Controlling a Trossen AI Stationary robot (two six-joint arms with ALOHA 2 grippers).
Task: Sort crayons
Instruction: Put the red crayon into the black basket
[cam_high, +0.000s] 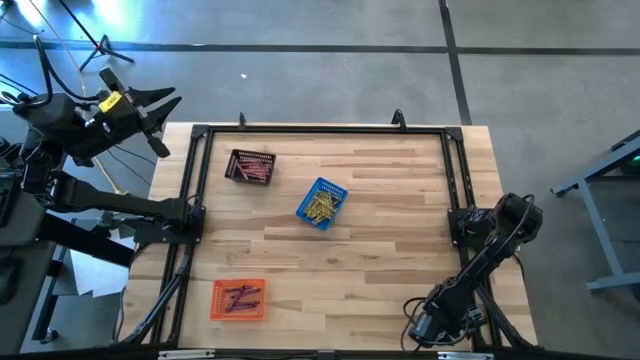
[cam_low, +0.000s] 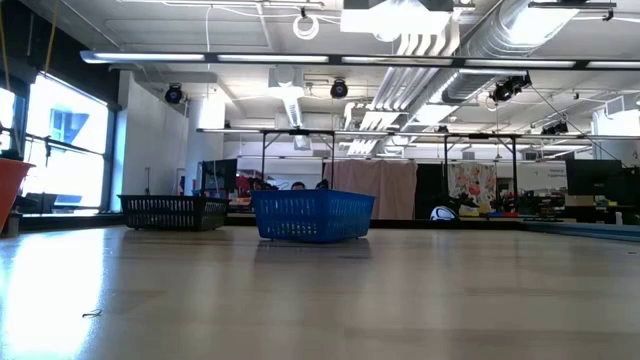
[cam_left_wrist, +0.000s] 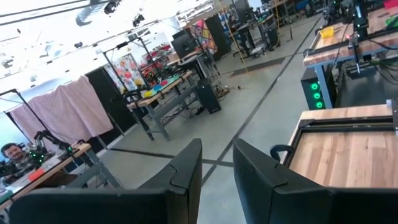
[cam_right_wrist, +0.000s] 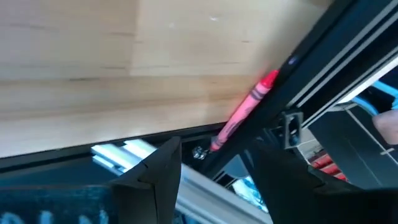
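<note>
A red-pink crayon (cam_right_wrist: 245, 112) lies at the table's edge, along the black frame rail (cam_right_wrist: 311, 74). My right gripper (cam_right_wrist: 214, 177) is open just short of the crayon's nearer end and touches nothing; it hangs low at the table's near right corner (cam_high: 428, 322). My left gripper (cam_high: 150, 115) is open and empty, raised off the table beyond its far left corner, and looks out into the room (cam_left_wrist: 217, 165). Red-pink crayons lie in the black basket (cam_high: 250, 167), yellow ones in the blue basket (cam_high: 322, 203), purple ones in the orange basket (cam_high: 238, 299).
A black frame (cam_high: 455, 170) runs round the wooden table top (cam_high: 380, 250). In the low view the blue basket (cam_low: 312, 217) and the black basket (cam_low: 172, 211) stand at the far side, and the orange basket (cam_low: 12, 190) shows at the left. Bare wood lies between the baskets and the right rail.
</note>
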